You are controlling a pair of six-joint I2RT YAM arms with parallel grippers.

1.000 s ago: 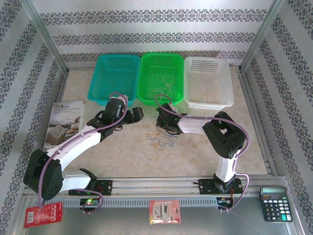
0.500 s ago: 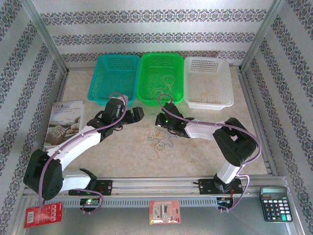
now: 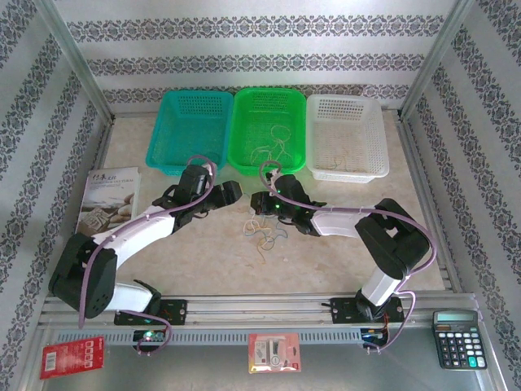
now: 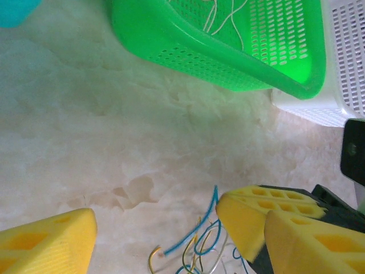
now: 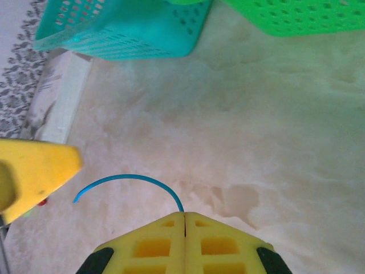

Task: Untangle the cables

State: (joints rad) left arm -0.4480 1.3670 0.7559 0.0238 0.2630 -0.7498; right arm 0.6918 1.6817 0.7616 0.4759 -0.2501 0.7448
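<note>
- While the right hand (image 5: 184,216) is clenched on a blue cable (image 5: 126,177), whose short free end arcs out past the fingertips, the left hand (image 4: 179,228) stands released just beside it, fingers spread and empty.
- The tangle of cables (image 3: 264,232) lies on the bench (image 3: 342,252) in front of the green basket (image 3: 242,122), directly under the two hands. A few loose strands (image 3: 274,147) lie inside that basket.
- Likely slip: the strand is very thin and pinched between soft pads. If the rest of the knot resists a firm pull, the strand could slide out.
- Likely drag: nothing pins the tangle down. Lifting the blue cable may haul the whole bundle along or cinch the loops tighter instead of freeing one strand.
- Likely clash: the hands are very near each other. If the left hand clamps here, it could nip the right hand's pad.
- Likely mis-grab: several colours cross in the gap below the left hand, so it may catch more than one strand and lock the knot.
- Likely snag: a trailing loop could hook on the green basket's rim on the way in.
</note>
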